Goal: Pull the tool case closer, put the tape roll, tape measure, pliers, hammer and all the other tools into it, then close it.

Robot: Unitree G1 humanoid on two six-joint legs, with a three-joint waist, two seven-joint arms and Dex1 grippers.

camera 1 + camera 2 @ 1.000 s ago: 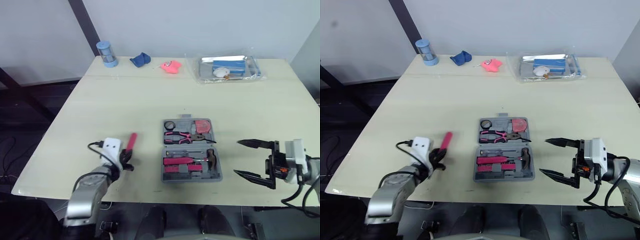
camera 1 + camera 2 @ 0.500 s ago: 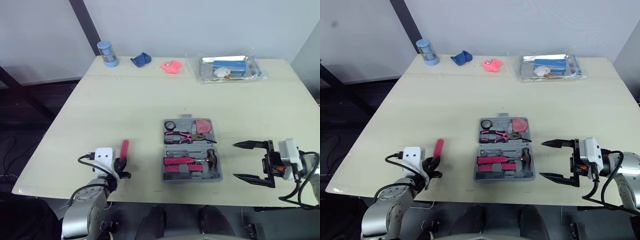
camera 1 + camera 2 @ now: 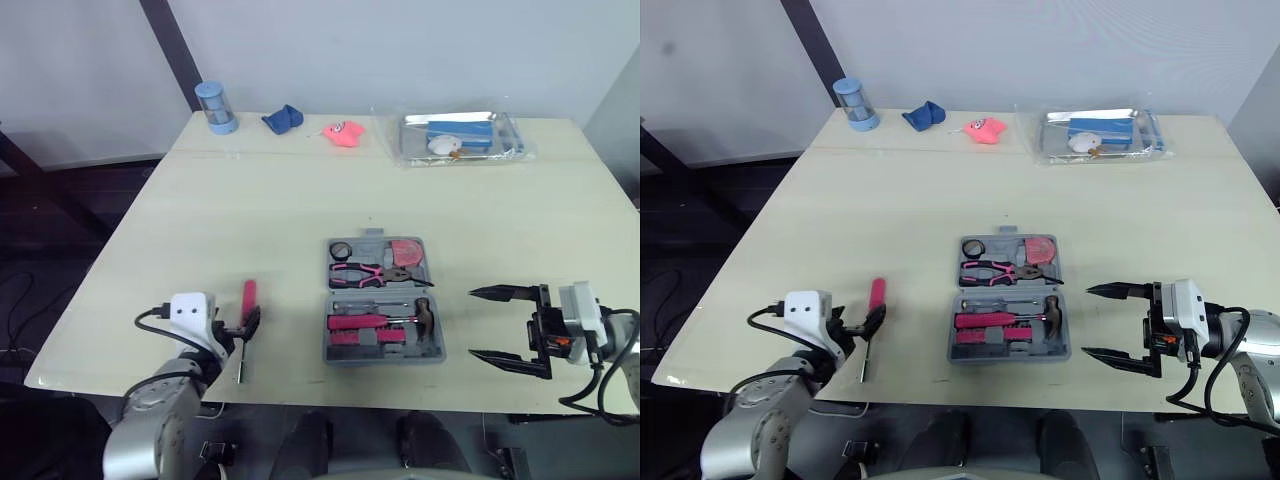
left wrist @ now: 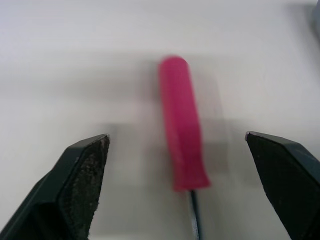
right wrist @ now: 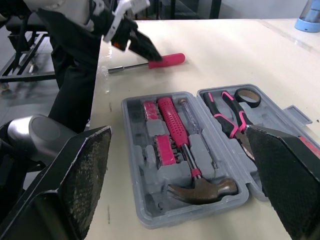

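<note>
One tool case (image 3: 375,354), one hammer (image 3: 424,318), one pliers (image 3: 368,271), one loose screwdriver (image 3: 248,297)

The tool case (image 3: 383,312) in the middle is grey. Inside it, the hammer (image 5: 181,145) has a pink handle, and the pliers (image 3: 375,272) are pink and black. The screwdriver (image 3: 248,296) at lower left has a pink handle. The table (image 3: 300,200) is pale yellow. At the top, the cup (image 3: 212,106) and cloth (image 3: 282,119) are blue, and the toy (image 3: 341,133) is pink.

head: high, looking down on table (image 3: 300,200) | wrists: low, near (both catch the screwdriver (image 4: 182,125))
</note>
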